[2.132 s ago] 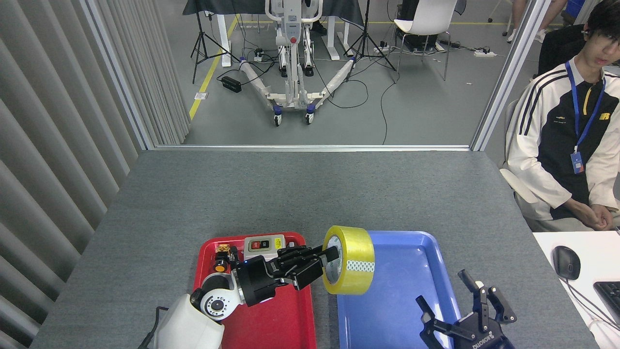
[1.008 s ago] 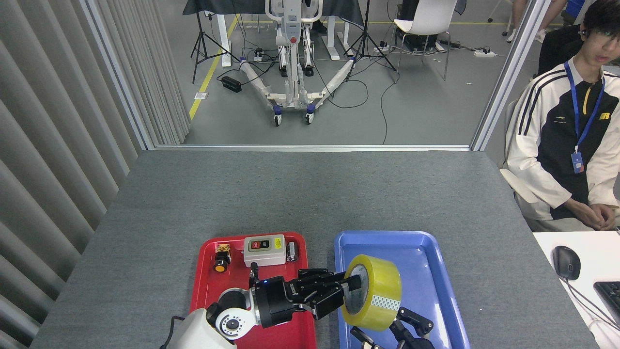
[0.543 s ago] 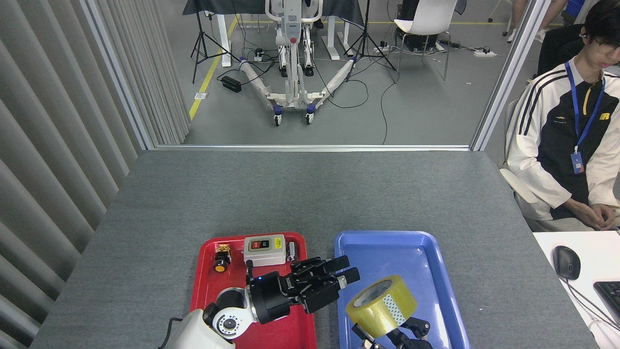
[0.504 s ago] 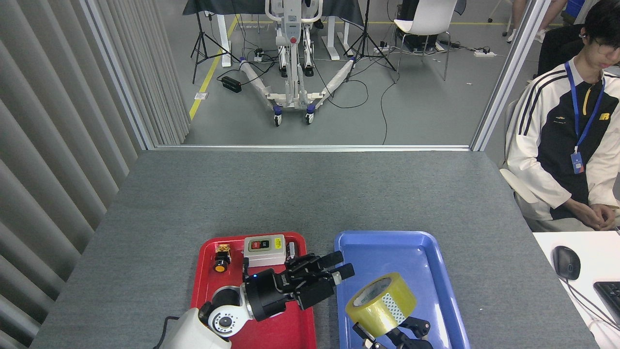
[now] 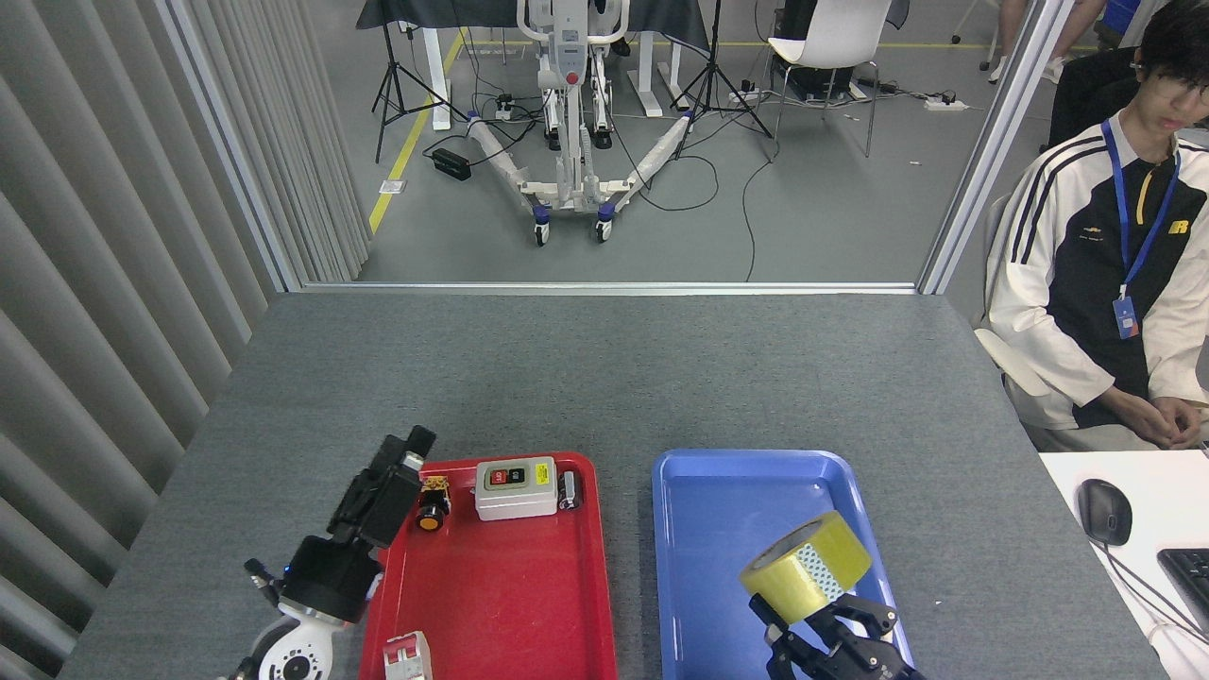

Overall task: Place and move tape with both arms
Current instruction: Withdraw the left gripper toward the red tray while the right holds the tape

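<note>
A: Tape [image 5: 806,566], one yellow roll, sits tilted in our right hand [image 5: 820,625], well above the near right part of the blue tray [image 5: 704,529]. The fingers look pinched on its underside, though most of that hand runs off the bottom edge.

B: So we judge the step in hand to be the right arm's share: carrying the roll and setting it down. Our left hand [image 5: 408,450] is well apart from it, at the far left corner of the red tray [image 5: 510,586], and carries nothing. It points away from us, end-on and dark, so we cannot tell whether its fingers are spread or pressed together.

A: Next we would lower the roll until it rests on the tray floor, then let the fingers part. A tilted roll may tip or wheel off once freed, so we would level it first.

B: Counting: one roll, two trays, two arms. On the red tray, a grey switch box [image 5: 514,487], a small orange button [image 5: 432,501], a small dark cylinder [image 5: 568,489], and a white part [image 5: 408,656] at the near edge. One person [image 5: 1100,274] sits beside the table [image 5: 604,378], on our right.
</note>
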Robot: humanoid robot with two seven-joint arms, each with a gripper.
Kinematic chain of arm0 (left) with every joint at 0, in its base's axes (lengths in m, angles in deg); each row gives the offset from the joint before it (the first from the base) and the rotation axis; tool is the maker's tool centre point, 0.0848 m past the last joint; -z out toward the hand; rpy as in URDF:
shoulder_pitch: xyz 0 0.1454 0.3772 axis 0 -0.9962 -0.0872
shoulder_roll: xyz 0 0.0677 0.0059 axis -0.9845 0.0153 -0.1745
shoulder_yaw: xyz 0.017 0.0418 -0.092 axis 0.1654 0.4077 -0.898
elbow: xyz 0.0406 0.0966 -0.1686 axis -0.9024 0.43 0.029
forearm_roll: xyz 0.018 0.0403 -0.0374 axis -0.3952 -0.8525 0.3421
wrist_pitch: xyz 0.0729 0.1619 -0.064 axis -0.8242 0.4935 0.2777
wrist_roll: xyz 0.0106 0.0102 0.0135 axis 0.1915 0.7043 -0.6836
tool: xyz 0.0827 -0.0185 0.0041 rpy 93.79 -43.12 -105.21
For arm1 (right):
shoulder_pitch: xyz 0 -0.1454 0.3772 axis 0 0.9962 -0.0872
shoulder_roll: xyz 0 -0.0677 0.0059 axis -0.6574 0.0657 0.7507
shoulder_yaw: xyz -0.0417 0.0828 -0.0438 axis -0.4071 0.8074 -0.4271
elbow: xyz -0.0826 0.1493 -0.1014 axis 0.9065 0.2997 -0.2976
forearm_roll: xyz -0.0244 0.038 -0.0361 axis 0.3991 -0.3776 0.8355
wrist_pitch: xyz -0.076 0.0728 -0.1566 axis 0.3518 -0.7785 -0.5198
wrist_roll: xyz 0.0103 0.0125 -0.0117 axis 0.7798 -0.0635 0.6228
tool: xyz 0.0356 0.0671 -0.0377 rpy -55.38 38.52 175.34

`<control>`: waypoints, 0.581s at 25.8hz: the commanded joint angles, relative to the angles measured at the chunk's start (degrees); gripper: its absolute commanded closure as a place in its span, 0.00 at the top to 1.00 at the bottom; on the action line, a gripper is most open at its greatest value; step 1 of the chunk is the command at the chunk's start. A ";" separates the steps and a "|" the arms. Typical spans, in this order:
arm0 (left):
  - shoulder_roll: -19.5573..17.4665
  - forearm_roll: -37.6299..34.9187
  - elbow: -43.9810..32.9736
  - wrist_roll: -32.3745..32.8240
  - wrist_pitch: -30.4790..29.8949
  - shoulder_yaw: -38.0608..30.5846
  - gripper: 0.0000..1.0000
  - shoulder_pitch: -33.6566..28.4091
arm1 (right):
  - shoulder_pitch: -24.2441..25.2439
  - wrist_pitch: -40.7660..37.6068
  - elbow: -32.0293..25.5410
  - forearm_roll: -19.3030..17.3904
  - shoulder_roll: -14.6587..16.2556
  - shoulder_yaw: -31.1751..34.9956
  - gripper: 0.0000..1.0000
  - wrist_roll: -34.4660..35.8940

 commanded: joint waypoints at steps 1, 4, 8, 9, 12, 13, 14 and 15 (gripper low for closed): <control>-1.18 -25.55 -3.78 -7.73 10.16 -2.56 1.00 -3.32 | -2.76 3.20 0.31 -7.54 2.34 1.12 0.00 -14.00; -0.39 -45.06 -9.67 -7.81 27.30 -2.21 1.00 -10.17 | -6.01 7.86 0.48 -16.50 2.08 0.94 0.00 -30.87; 0.49 -46.30 -12.13 -7.46 31.62 -2.12 1.00 -11.93 | -8.21 18.84 0.04 -19.05 1.81 0.24 0.07 -44.15; 0.58 -46.21 -12.04 -7.46 30.12 -2.03 1.00 -11.93 | -8.21 19.72 -0.04 -18.97 1.81 0.32 0.06 -44.68; 1.02 -45.51 -11.60 -7.29 25.29 -1.51 1.00 -11.93 | -9.00 18.41 -0.04 -19.05 2.34 0.32 0.00 -46.96; 0.93 -45.07 -11.34 -7.29 24.67 -1.51 1.00 -11.93 | -9.52 18.32 -0.13 -19.05 2.25 0.32 0.00 -49.34; 0.93 -44.54 -10.90 -7.20 24.50 -1.51 1.00 -11.93 | -10.05 18.32 -0.22 -19.23 2.08 0.32 0.00 -51.71; 0.93 -43.92 -10.55 -7.20 24.76 -1.51 1.00 -11.93 | -10.67 18.23 -0.48 -19.32 1.90 0.32 0.00 -53.47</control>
